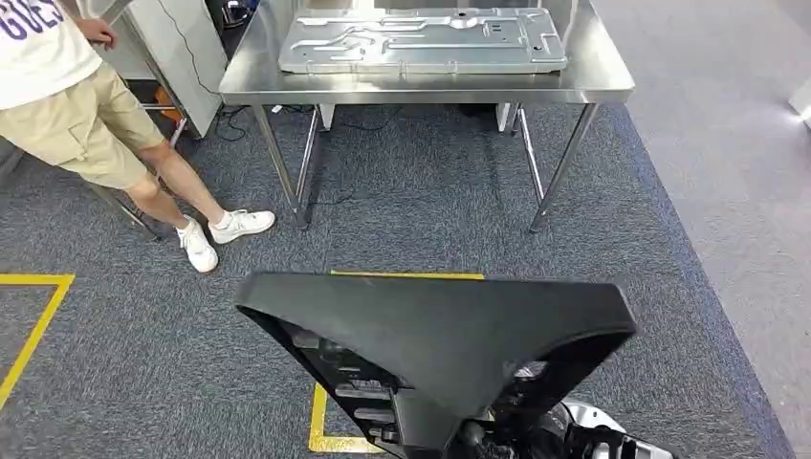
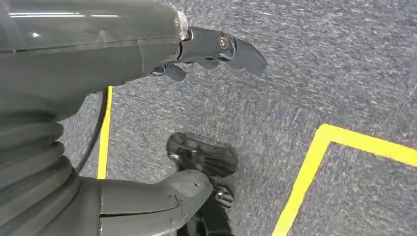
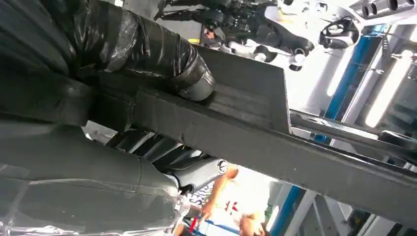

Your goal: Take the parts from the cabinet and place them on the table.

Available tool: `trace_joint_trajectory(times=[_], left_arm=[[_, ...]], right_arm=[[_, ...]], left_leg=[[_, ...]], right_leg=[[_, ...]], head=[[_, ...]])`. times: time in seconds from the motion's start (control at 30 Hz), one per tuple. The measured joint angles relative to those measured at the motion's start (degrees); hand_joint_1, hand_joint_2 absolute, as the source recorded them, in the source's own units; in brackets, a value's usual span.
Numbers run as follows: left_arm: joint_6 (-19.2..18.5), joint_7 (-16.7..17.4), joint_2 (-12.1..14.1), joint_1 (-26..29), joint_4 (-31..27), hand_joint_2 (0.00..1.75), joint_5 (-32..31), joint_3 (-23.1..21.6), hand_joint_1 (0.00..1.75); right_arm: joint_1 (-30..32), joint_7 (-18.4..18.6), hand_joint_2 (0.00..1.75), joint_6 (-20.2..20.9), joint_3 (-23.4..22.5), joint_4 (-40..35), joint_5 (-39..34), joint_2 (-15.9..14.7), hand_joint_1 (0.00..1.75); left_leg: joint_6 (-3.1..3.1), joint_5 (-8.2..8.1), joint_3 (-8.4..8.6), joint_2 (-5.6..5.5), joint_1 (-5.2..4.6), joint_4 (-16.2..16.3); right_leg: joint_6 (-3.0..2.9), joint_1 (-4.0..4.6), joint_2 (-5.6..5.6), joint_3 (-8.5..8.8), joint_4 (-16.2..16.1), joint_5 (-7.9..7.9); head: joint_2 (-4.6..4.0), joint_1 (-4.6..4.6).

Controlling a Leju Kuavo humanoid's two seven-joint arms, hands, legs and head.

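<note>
A large black triangular part (image 1: 449,335) is carried low in front of me, its wide edge turned toward the steel table (image 1: 593,91). In the right wrist view my right hand (image 3: 98,182) grips this black part (image 3: 275,147): the thumb presses on one face and the fingers (image 3: 196,172) hook under its edge. My left hand (image 2: 123,49) hangs over the carpet with its fingers (image 2: 231,49) and thumb (image 2: 162,196) apart and nothing between them. A silver stamped metal panel (image 1: 421,40) lies flat on the table top.
A person (image 1: 86,105) in shorts and white shoes stands at the left, beside a grey cabinet (image 1: 182,48). Yellow tape lines (image 1: 38,325) mark the grey carpet. Open carpet lies between me and the table legs (image 1: 564,172).
</note>
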Motion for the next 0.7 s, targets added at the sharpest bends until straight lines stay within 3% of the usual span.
trace_joint_trajectory(times=[0.07,0.1,0.13,0.23,0.27,0.3,0.33,0.4,0.43,0.47,0.5,0.57,0.6,0.63,0.67,0.7], left_arm=[[0.0,0.0,0.2,0.0,0.0,1.75,0.0,0.0,0.0],[0.0,0.0,0.3,-0.1,0.0,1.75,0.0,0.0,0.0],[0.0,0.0,0.3,-0.1,0.0,1.75,0.0,0.0,0.0],[0.1,0.0,0.6,-0.1,0.0,1.75,0.0,0.0,0.0],[0.2,0.0,0.6,0.0,0.0,1.75,0.0,0.0,0.0],[0.2,0.0,0.6,-0.1,0.0,1.75,0.0,0.0,0.0],[0.2,0.0,0.6,-0.1,0.0,1.75,0.0,0.0,0.0],[0.1,0.0,0.6,-0.1,0.0,1.75,-0.2,0.0,0.0],[0.1,-0.1,0.6,-0.1,0.0,1.75,-0.2,0.0,0.0],[0.1,-0.1,0.6,-0.1,0.0,1.75,-0.3,0.0,0.0],[0.0,-0.1,0.5,-0.1,0.0,1.75,-0.5,0.0,0.0],[0.0,-0.3,0.5,-0.1,0.0,1.75,-0.6,0.0,0.0],[-0.1,-0.4,0.5,-0.1,0.0,1.75,-0.6,0.0,0.0],[-0.1,-0.5,0.6,-0.3,0.0,1.75,-0.6,0.0,0.0],[-0.1,-0.5,0.6,-0.4,0.0,1.75,-0.6,0.0,0.0],[-0.1,-0.5,0.6,-0.4,0.0,1.75,-0.7,0.0,0.0]], right_arm=[[-0.2,0.0,1.75,-0.3,0.0,0.0,0.0,0.1,1.75],[-0.3,0.0,1.75,-0.5,0.0,0.0,0.0,0.2,1.75],[-0.5,0.0,1.75,-0.5,0.0,0.0,0.0,0.2,1.75],[-0.5,0.1,1.75,-0.6,0.0,0.1,0.0,0.3,1.75],[-0.7,0.1,1.75,-0.6,0.0,0.0,0.0,0.3,1.75],[-0.7,0.1,1.75,-0.6,0.0,0.0,0.0,0.3,1.75],[-1.0,0.0,1.75,-0.7,0.0,0.0,-0.1,0.3,1.75],[-1.0,0.1,1.75,-1.0,0.0,0.1,-0.1,0.3,1.75],[-1.1,0.0,1.75,-1.1,0.0,0.2,-0.1,0.3,1.75],[-1.1,0.1,1.75,-1.2,0.0,0.2,-0.1,0.3,1.75],[-1.1,0.1,1.75,-1.4,0.0,0.3,-0.2,0.3,1.75],[-1.3,0.1,1.75,-1.6,0.0,0.3,-0.2,0.3,1.75],[-1.5,0.1,1.75,-1.7,0.0,0.3,-0.3,0.3,1.75],[-1.6,0.1,1.75,-1.7,0.0,0.4,-0.4,0.3,1.75],[-1.8,0.0,1.75,-1.8,0.0,0.5,-0.6,0.3,1.75],[-1.8,0.0,1.75,-1.8,0.0,0.4,-0.7,0.4,1.75]], left_leg=[[0.99,6.57,4.63,-0.05,-0.36,-11.3],[1.8,6.3,6.04,-0.17,-0.65,-13.8],[2.07,6.14,6.27,-0.12,-0.88,-14.5],[2.59,5.89,6.44,-0.06,-1.11,-14.8],[2.94,6.28,7.21,-0.11,-0.17,-15.9],[2.96,6.33,7.73,-0.04,-0.2,-16.3],[3.38,6.07,7.96,0.1,-0.16,-16.4],[3.45,5.5,8.23,0.12,-0.19,-16.2],[3.38,5.22,8.53,0.13,-0.19,-16.2],[3.31,4.87,8.97,0.11,-0.17,-16.2],[3.19,4.42,9.67,0.06,-0.11,-16.2],[2.75,3.32,11.44,-0.06,0.0,-16.2],[2.35,2.78,11.78,-0.05,0.01,-16.3],[1.84,2.33,11.92,-0.11,-0.39,-16.3],[1.54,2.22,11.89,-0.13,-0.31,-16.6],[1.22,2.07,12.05,0.0,-0.3,-16.7]], right_leg=[[0.15,0.12,0.05,1.33,-0.1,-0.78],[0.29,-0.05,0.05,1.76,-0.5,-1.0],[0.73,0.22,0.21,1.73,-0.4,-1.27],[1.64,-0.03,0.14,2.12,-1.1,-1.43],[2.04,0.35,0.03,2.51,-1.2,-1.76],[2.33,0.18,-0.13,2.18,0.3,-2.27],[2.59,0.06,-0.16,0.14,3.9,-4.15],[3.08,-0.29,-0.2,-6.02,14.0,-8.2],[3.24,-0.41,-0.21,-8.41,17.4,-8.7],[3.39,-0.52,-0.24,-9.56,18.1,-7.58],[3.5,-0.63,-0.28,-9.18,15.9,-4.81],[3.44,-0.86,-0.43,-5.06,5.5,2.4],[3.25,-0.86,-0.74,-3.49,1.1,3.9],[3.12,-0.42,-0.8,-2.88,0.4,2.92],[2.41,-0.45,-0.6,-2.89,0.4,2.67],[2.07,-0.3,-0.54,-2.93,0.3,2.44]], head=[[0.0,0.0],[-0.02,0.02],[-0.02,0.0],[-0.02,0.0],[-0.02,-0.02],[-0.02,0.06],[0.0,0.02],[0.0,0.02],[-0.02,0.04],[0.0,0.02],[0.0,0.02],[-0.02,0.02],[-0.02,0.04],[0.0,0.04],[0.0,-0.04],[-0.02,0.0]])
